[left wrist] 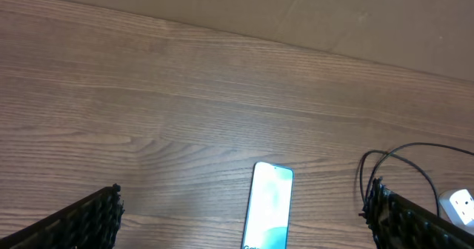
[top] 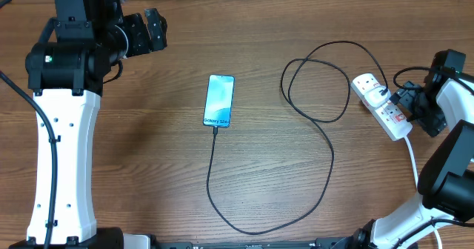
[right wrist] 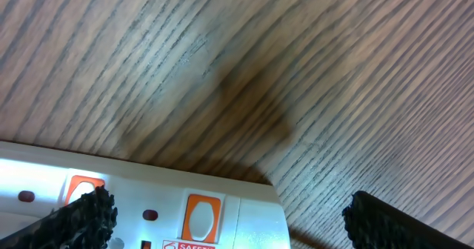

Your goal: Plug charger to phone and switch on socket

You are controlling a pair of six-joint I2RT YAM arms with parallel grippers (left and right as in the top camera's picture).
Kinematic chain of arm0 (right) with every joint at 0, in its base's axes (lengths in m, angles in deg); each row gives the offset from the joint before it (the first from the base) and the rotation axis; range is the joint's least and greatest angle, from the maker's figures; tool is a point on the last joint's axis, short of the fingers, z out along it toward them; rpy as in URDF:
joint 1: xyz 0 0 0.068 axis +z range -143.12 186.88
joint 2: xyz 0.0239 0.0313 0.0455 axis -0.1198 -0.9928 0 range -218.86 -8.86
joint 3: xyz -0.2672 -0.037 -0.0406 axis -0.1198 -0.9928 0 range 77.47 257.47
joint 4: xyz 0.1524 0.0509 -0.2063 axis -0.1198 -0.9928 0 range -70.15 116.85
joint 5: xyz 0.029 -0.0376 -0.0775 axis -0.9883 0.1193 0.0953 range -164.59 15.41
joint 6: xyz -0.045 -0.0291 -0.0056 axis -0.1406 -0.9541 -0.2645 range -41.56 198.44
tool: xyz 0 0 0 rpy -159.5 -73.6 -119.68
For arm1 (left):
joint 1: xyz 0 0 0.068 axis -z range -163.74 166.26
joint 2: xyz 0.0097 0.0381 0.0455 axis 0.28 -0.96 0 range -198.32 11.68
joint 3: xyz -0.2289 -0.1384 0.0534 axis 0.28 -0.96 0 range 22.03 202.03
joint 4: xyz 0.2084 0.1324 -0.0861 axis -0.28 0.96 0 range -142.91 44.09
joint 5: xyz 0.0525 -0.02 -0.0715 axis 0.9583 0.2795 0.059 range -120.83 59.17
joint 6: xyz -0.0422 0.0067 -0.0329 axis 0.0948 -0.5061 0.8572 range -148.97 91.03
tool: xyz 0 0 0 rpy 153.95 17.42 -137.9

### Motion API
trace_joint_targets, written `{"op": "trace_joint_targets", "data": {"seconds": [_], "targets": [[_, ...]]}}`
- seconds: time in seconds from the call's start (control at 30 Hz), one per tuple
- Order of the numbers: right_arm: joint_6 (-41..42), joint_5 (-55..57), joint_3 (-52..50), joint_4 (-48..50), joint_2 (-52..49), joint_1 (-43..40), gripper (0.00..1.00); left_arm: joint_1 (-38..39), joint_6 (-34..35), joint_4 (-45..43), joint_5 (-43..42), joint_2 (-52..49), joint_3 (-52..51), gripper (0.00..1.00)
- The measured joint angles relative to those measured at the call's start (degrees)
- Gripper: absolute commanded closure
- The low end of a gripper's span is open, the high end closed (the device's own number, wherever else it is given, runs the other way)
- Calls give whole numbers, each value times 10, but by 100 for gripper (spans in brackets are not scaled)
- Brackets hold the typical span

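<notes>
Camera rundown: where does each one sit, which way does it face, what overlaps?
Overhead: above the table, looking straight down at phone, charger and socket; left arm and right arm show.
Left wrist: on the left arm, facing across the table toward the phone; left fingers at the bottom corners.
Right wrist: close over the socket's end, facing down; right fingers at the bottom corners.
Shared: all see the socket; overhead and left wrist share phone and charger.

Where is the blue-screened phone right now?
Seen from overhead, the slim blue-screened smartphone lies flat near the middle of the wooden table, a thin black cable meeting its near end, the white power strip to its right.
</notes>
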Motion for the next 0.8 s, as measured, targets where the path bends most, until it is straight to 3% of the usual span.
{"op": "trace_joint_targets", "data": {"seconds": [0.8], "targets": [[-7,-25,-6,37,0,0,0,0,0,0,2,0,0,0]]}}
